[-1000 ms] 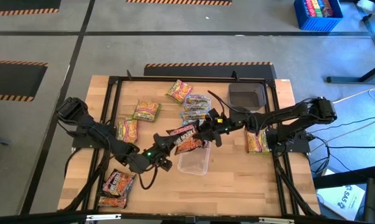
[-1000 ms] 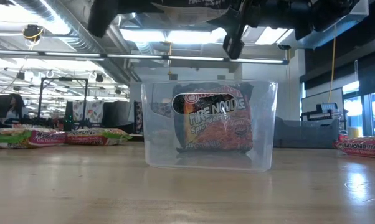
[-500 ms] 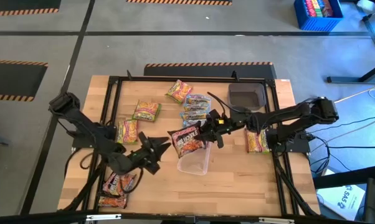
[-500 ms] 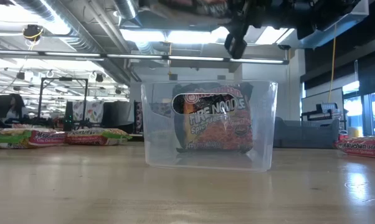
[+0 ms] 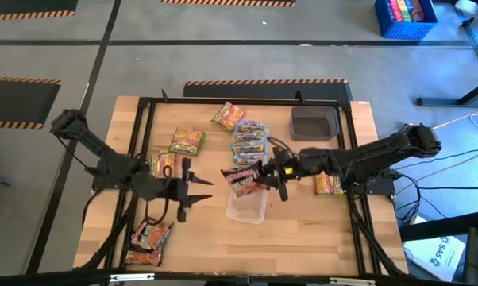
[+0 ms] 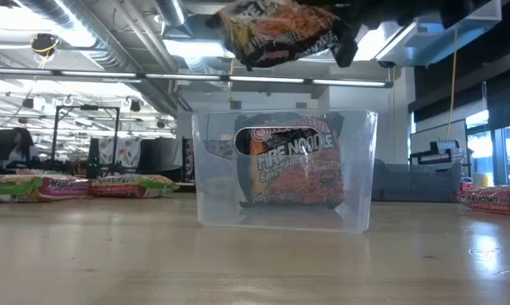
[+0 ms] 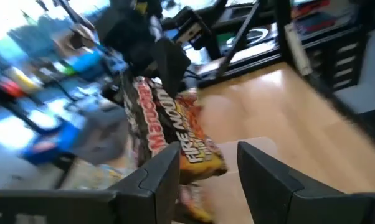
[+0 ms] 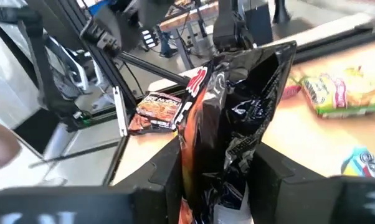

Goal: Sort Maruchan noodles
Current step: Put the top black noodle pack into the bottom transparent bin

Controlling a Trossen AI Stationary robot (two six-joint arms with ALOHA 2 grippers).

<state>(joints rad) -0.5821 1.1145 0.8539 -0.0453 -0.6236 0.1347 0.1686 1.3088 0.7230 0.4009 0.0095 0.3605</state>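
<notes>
Clear tub [image 6: 285,169] nearest on the table [image 5: 302,238], one maroon packet [image 6: 293,161] upright inside. Right claw [image 5: 264,173] above its rim, clenched on another maroon packet [image 5: 243,178] (held aloft, tilted). Left claw [image 5: 198,191] released, empty, well left of the tub. Other packets [image 5: 247,137] lie farther back.

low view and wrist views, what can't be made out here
- Low view: the right end effector is cut off by the top edge; only the maroon packet it holds shows above the clear tub.
- Left wrist view: motion blur hides the room behind.
- Right wrist view: the held packet blocks the tub.
</notes>
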